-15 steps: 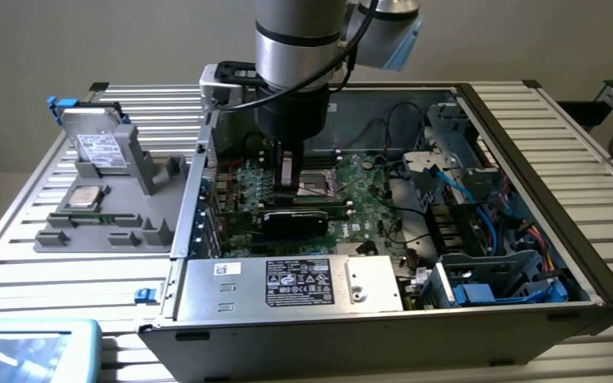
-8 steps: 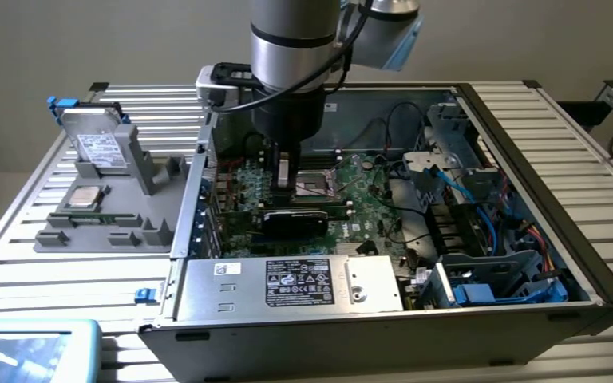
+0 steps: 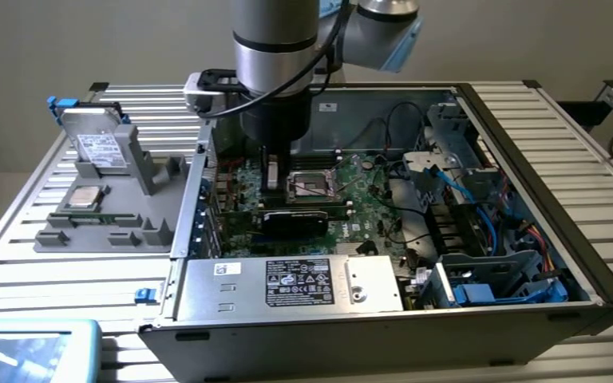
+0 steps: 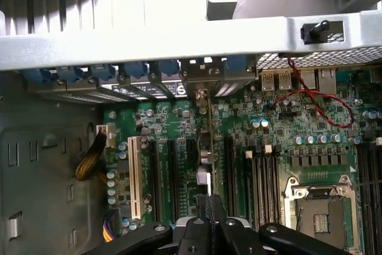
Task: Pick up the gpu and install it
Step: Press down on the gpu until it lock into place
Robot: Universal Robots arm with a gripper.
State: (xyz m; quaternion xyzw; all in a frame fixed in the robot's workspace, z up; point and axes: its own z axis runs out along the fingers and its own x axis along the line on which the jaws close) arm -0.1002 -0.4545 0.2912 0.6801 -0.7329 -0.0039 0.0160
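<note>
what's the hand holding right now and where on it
The hand is shut on nothing, above the gpu's upper edge, card standing edge-on over the motherboard slots.

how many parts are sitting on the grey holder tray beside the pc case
3: a silver hard drive with a white label standing at the back of the tray, a smaller flat silver part lying in front of it, and a green memory stick in front of them.

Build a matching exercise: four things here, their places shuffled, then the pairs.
1. green gpu card with black cooler block
2. silver hard drive with white label
3. silver power supply box with black label
4. blue cables

A. propped on grey holder outside the case
B. case interior, exterior view's right
C. below the fingers, on the green motherboard
D. along the case's near wall

Pairs: 1-C, 2-A, 3-D, 4-B
</note>
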